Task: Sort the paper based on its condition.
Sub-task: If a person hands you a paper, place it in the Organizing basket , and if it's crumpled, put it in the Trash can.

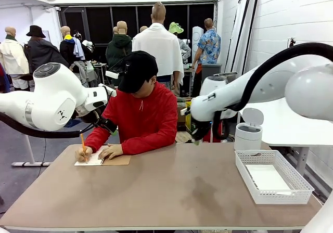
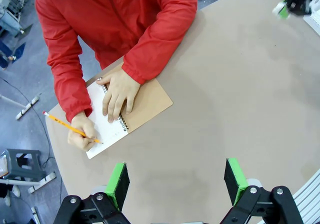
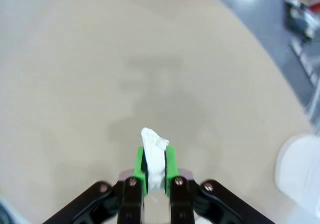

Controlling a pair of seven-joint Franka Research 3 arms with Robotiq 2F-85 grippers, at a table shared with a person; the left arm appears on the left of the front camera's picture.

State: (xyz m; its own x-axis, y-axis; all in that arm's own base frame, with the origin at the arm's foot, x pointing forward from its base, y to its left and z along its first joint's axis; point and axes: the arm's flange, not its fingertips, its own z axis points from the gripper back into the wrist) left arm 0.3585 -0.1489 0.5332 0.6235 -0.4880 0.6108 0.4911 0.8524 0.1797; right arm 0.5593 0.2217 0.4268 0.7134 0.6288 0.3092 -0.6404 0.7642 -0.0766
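Note:
My right gripper (image 3: 155,159) is shut on a small crumpled piece of white paper (image 3: 153,143), which sticks out above the green pads, high over the tan table (image 3: 100,84). In the front view this gripper (image 1: 197,136) hangs over the table's far edge, right of the person. A flat white sheet of paper (image 1: 268,177) lies in the white basket (image 1: 299,182). My left gripper (image 2: 176,173) is open and holds nothing above the table, near the person's notebook (image 2: 145,104).
A person in a red top writes with a pencil (image 2: 70,129) on the open spiral notebook (image 1: 104,160) at the far left. A white lidded bin (image 1: 247,134) stands behind the basket, at the table's far right corner.

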